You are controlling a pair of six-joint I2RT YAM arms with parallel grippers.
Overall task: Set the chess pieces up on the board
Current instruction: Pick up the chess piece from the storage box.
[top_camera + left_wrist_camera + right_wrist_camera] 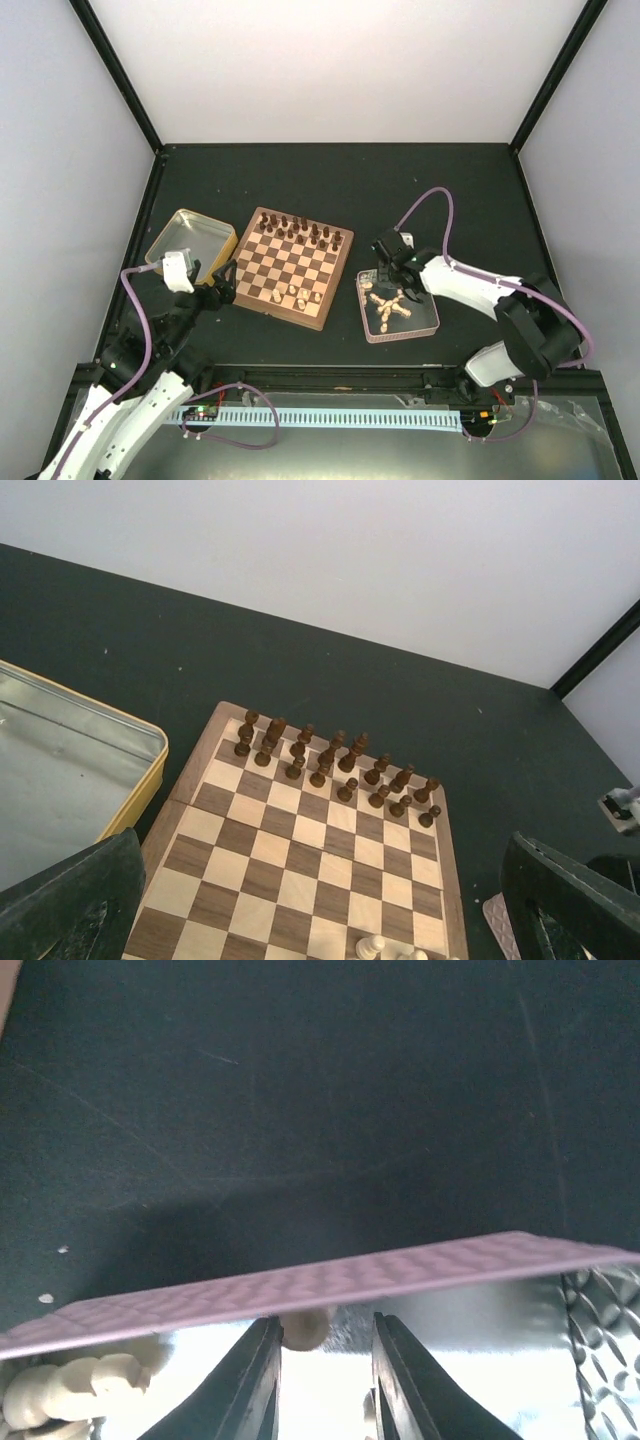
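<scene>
Jaws of the right gripper (pixel 325 1325) are parted narrowly around a small beige wooden chessman (pixel 303 1332); grip unclear. The left gripper (pixel 325 835) is held wide, empty.

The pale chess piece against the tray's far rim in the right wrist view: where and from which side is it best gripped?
Probably the pale piece across its rounded end, the right gripper coming from above and closing along the rim of the tray. It sits tight against that rim, so no finger would likely fit behind it.
</scene>
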